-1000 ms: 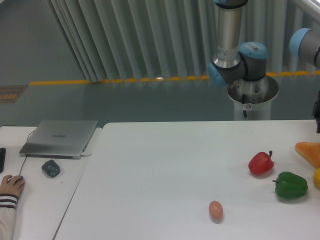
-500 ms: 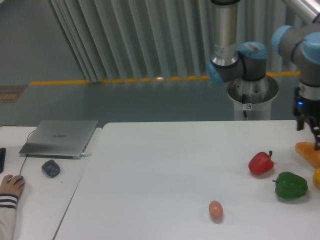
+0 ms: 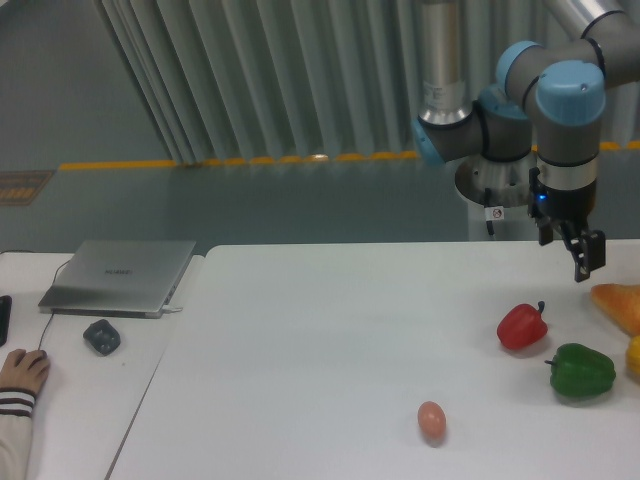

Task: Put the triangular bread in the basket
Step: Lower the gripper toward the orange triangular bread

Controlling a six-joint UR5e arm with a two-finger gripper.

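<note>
No step of the task is complete: my gripper (image 3: 580, 255) hangs empty at upper right, finger spacing unreadable from here, while the triangular bread (image 3: 620, 305) lies ungrasped on the table (image 3: 330, 340) at the right edge, and no basket is visible.

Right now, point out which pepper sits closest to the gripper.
The red pepper. It lies just below and left of the gripper, while the green pepper sits nearer the table's front edge and the yellow one is barely in view at the right border.
</note>
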